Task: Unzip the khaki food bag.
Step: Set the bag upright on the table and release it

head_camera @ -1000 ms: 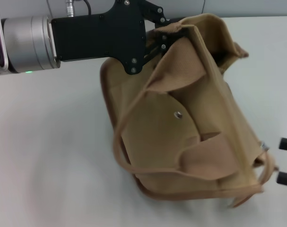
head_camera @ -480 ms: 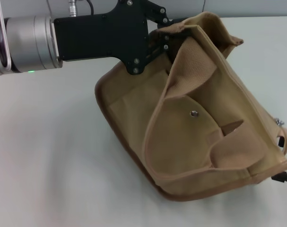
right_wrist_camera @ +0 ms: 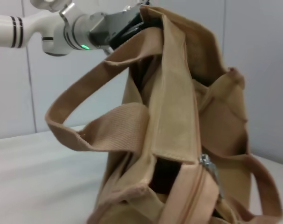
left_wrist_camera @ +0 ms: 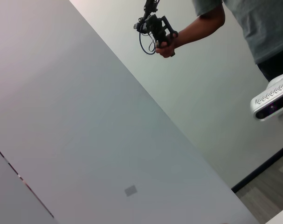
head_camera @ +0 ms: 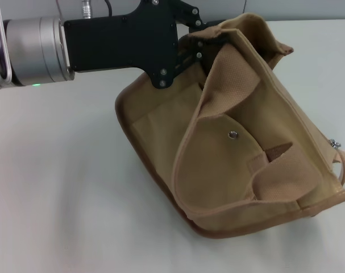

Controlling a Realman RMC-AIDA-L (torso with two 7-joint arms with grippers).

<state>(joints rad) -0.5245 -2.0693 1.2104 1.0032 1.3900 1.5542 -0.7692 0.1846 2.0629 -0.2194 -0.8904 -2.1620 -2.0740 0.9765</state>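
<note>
The khaki food bag [head_camera: 235, 153] hangs tilted over the white table [head_camera: 58, 187], its front pocket with the silver snap [head_camera: 233, 135] facing up. My left gripper [head_camera: 202, 44] is shut on the bag's upper back edge and holds that end raised. The metal zipper pull [head_camera: 334, 144] sticks out at the bag's lower right end. In the right wrist view the bag [right_wrist_camera: 178, 116] fills the picture from close by, with the zipper pull [right_wrist_camera: 207, 164] low on the zipper line and a strap handle [right_wrist_camera: 99, 126] looping outward. My right gripper shows in no view.
The left arm [right_wrist_camera: 80, 32] reaches in behind the bag. The left wrist view looks away at a wall, a person holding a hand-held device [left_wrist_camera: 157, 30], and a camera [left_wrist_camera: 272, 100].
The bag swung right and turned, its lower end now near the right edge. The right gripper's fingertips, seen at the right edge earlier, have left the head view.
</note>
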